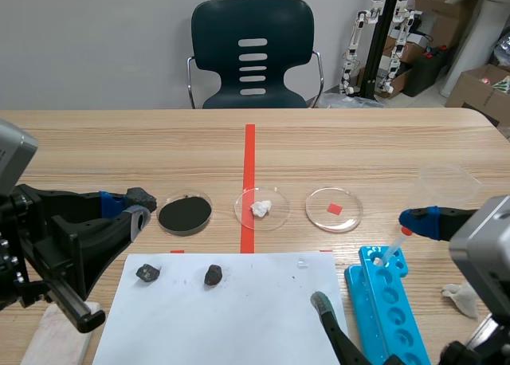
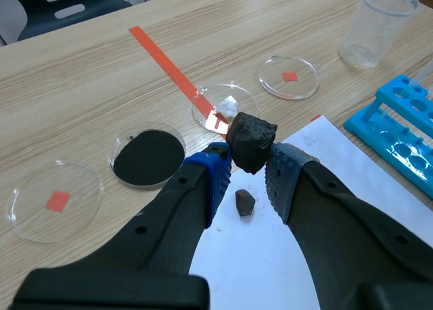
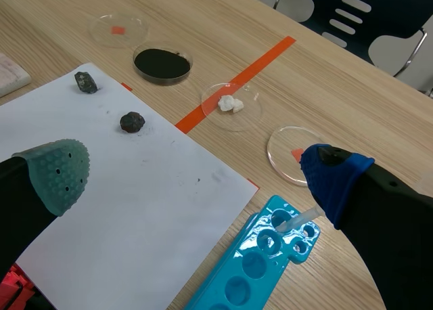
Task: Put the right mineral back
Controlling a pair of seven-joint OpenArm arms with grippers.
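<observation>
My left gripper (image 2: 247, 171) is shut on a dark lumpy mineral (image 2: 251, 142), held above the white paper (image 2: 270, 249); in the scene view that gripper (image 1: 134, 213) sits at the left with the mineral (image 1: 142, 198) at its tip. Two smaller dark minerals (image 1: 147, 272) (image 1: 213, 275) lie on the paper (image 1: 239, 317). Beyond it stand a black powder dish (image 1: 185, 213), a dish with a white mineral (image 1: 262, 209) and a dish with a red square (image 1: 334, 209). A further red-square dish (image 2: 54, 202) lies left of the powder. My right gripper (image 3: 196, 178) is open over the blue tube rack.
A blue tube rack (image 1: 390, 301) with a dropper (image 1: 392, 249) lies right of the paper. A clear beaker (image 1: 448, 186) stands at the far right. A cloth (image 1: 48, 337) lies near the front left, a crumpled tissue (image 1: 460, 297) at the right. A chair (image 1: 253, 54) stands behind the table.
</observation>
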